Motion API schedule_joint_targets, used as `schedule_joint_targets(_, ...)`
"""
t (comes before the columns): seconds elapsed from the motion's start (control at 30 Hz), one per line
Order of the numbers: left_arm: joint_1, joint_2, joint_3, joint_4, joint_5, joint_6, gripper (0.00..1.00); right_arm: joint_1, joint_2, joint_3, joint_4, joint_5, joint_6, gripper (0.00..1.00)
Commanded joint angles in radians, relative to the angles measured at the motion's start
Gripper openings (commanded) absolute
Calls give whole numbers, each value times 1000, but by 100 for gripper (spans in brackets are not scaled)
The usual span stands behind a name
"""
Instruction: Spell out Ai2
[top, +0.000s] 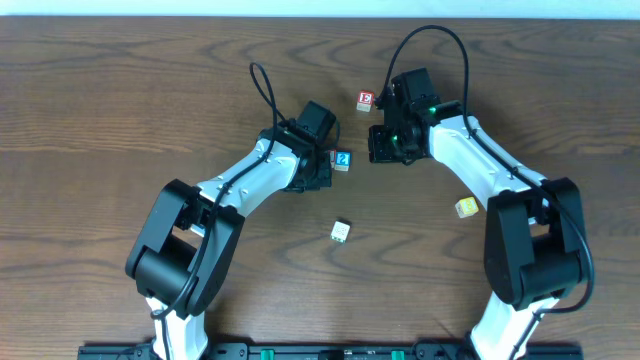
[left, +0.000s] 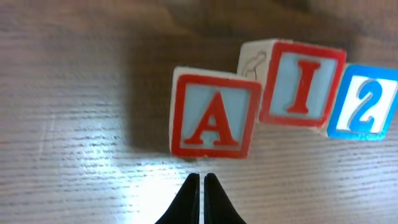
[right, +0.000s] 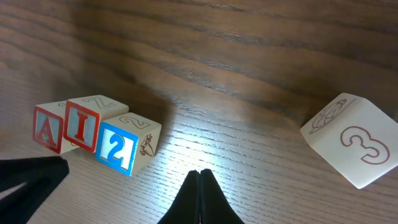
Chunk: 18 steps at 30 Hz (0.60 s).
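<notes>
**A, I and 2 in a row, both pairs of fingers closed**

The A block (left: 214, 118), I block (left: 300, 84) and 2 block (left: 364, 102) sit side by side near the middle of the tabletop (top: 100, 100), between the two arms. The row is uneven. The A block sits a little nearer the left wrist camera, and the I block is tilted, its edge against the 2 block.

The left fingers (left: 201, 178) are pressed together, holding nothing, with their tips just short of the A block's lower edge. The right fingers (right: 199, 174) are likewise closed and empty, over bare wood just beside the 2 block.

From overhead, open wood spreads on the far side and to the left. The 3 block (right: 354, 140) lies well apart from the row. A white block (top: 340, 231) sits alone nearer the arm bases, and a yellow block (top: 466, 207) lies beside the right arm.

The blocks are pale cubes with crisp edges. A and I are red on light blue inside red frames, and the 2 is bright blue on white inside a blue frame. Thin line drawings mark their side faces. The tabletop is dark brown with fine grain, and it shines under the wrist lights.
</notes>
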Motion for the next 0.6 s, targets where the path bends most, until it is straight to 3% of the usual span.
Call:
schedule_joint_targets(0.0, 1, -18, -7, 14, -52, 26, 6, -7, -30, 20, -3, 6, -15, 1)
schedule_joint_targets(0.57, 1, -9, -7, 69, -57, 29, 6, -7, -30, 20, -3, 7, -19, 1)
